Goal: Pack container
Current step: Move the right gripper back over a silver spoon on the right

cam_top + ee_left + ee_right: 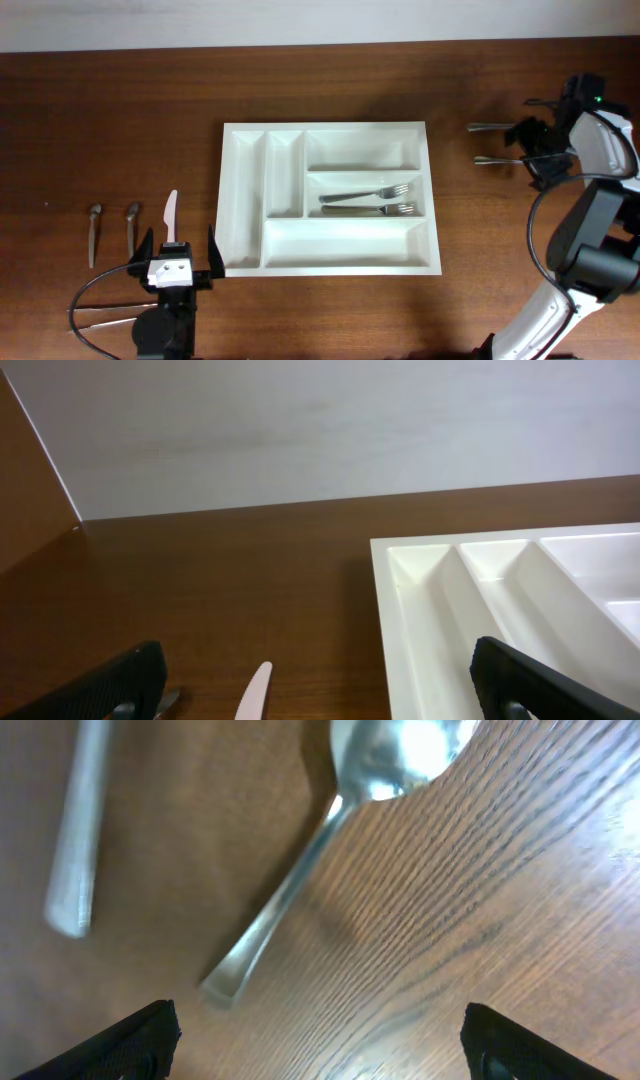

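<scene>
Ahead of the spread right tool [318,1025] lies a spoon [292,898], probably next for the container [227,200]. Equally spread, the left tool [318,672] frames a knife [255,695].

Overhead top-down; left wrist low beside container [340,245]

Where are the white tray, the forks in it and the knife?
white tray [345,243]: overhead view, floor of its bottom long compartment.
forks [352,196]: overhead view, handle of the upper fork.
knife [171,212]: overhead view, middle of its blade.
</scene>
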{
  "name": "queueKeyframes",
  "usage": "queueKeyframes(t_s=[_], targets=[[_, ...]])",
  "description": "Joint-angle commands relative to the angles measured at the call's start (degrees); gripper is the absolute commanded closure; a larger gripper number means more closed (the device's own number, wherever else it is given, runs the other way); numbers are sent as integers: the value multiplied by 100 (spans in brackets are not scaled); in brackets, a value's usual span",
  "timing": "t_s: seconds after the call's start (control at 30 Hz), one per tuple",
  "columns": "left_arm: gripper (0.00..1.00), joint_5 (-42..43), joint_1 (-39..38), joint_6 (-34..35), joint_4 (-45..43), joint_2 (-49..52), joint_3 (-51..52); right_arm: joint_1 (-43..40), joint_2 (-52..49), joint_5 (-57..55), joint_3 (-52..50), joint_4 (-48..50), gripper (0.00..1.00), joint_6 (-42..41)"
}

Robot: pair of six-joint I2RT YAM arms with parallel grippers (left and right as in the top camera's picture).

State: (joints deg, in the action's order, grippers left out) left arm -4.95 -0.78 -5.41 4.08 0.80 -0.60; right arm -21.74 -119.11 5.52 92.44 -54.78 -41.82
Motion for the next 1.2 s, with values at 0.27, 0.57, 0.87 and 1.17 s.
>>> queueKeyframes(t_s=[0.27,0.57,0.87,1.17], targets=[[1,17,31,-90,24,-46,11,-59,-197,-15,46,107,8,-527],[1,17,31,-90,24,-46,11,-179,-422,-20,46,173,8,-695],[1,17,31,-90,24,-46,11,-452,-439,-15,46,380,8,-693],[1,17,31,-90,24,-46,11,-455,-549,4,46,509,8,-697]])
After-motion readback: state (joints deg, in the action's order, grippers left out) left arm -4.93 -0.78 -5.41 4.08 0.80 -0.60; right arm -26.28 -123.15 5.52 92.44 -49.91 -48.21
